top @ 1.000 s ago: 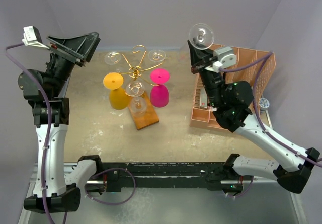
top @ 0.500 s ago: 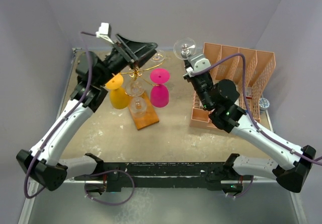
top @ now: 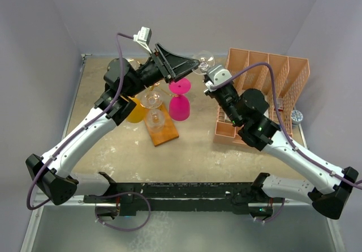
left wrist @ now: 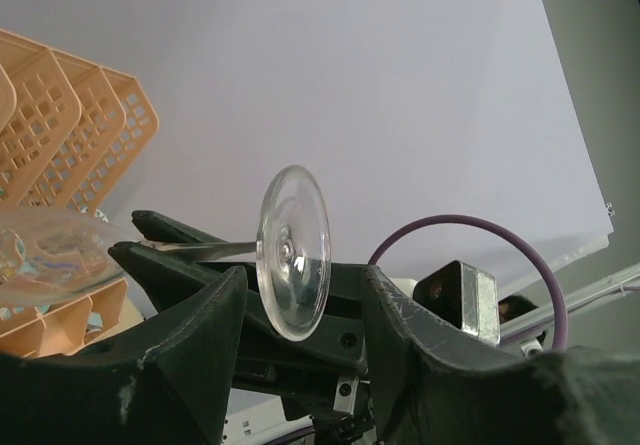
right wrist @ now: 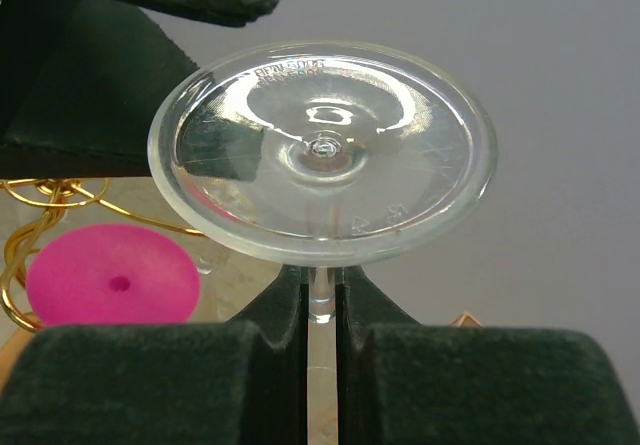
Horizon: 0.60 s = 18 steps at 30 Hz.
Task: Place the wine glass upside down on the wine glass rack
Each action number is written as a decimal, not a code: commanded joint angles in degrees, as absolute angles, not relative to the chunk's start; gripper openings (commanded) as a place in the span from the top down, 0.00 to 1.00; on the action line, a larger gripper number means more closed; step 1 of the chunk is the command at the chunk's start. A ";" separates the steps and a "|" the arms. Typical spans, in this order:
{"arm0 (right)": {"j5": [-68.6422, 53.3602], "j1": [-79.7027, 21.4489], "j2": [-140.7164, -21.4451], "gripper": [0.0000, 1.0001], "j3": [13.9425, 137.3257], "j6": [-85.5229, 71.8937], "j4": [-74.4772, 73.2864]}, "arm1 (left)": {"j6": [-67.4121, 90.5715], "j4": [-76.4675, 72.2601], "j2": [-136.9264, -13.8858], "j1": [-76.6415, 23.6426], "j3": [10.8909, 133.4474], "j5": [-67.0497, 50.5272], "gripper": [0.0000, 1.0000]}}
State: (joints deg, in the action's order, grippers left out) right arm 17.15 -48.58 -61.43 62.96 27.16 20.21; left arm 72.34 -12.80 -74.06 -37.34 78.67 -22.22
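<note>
The clear wine glass (top: 203,59) is held in the air by its stem, with my right gripper (top: 208,71) shut on it. In the right wrist view the round foot (right wrist: 322,150) faces the camera, just past my right gripper (right wrist: 320,290). My left gripper (top: 195,65) has reached across above the wine glass rack (top: 150,82). It stands open, one finger on each side of the foot (left wrist: 293,252), apart from it. The bowl (left wrist: 50,255) shows at the left. The gold wire rack stands on a wooden base (top: 162,131).
A yellow glass (top: 133,109), a pink glass (top: 180,103) and clear glasses (top: 151,100) hang upside down on the rack. A salmon slotted organizer (top: 271,76) stands at the right, behind my right arm. Grey walls close in the table on three sides.
My left arm has swung from the far left, across the rack, to the glass. My right arm has brought the glass down and to the left to meet it.
</note>
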 commanded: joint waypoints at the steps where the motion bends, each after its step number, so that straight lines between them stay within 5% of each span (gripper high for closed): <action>1: 15.03 -48.52 -59.91 1.00 64.87 27.13 21.84 | 70.55 -14.78 -73.88 -37.62 81.50 -21.73 0.57; 12: 12.98 -48.52 -59.24 1.00 66.36 26.86 18.51 | 69.85 -12.39 -72.11 -37.61 80.64 -19.97 0.98; 16: 11.23 -48.52 -57.54 1.00 65.77 26.29 18.37 | 71.82 -14.05 -72.04 -37.57 80.80 -19.83 1.00; 18: 10.46 -48.52 -56.61 0.91 65.24 25.88 18.50 | 72.81 -15.18 -72.47 -37.61 81.42 -19.78 1.00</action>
State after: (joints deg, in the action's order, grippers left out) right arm 12.99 -48.56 -60.23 63.86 27.16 15.90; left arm 72.40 -10.13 -73.87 -37.98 78.67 -21.23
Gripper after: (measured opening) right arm 0.060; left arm 0.024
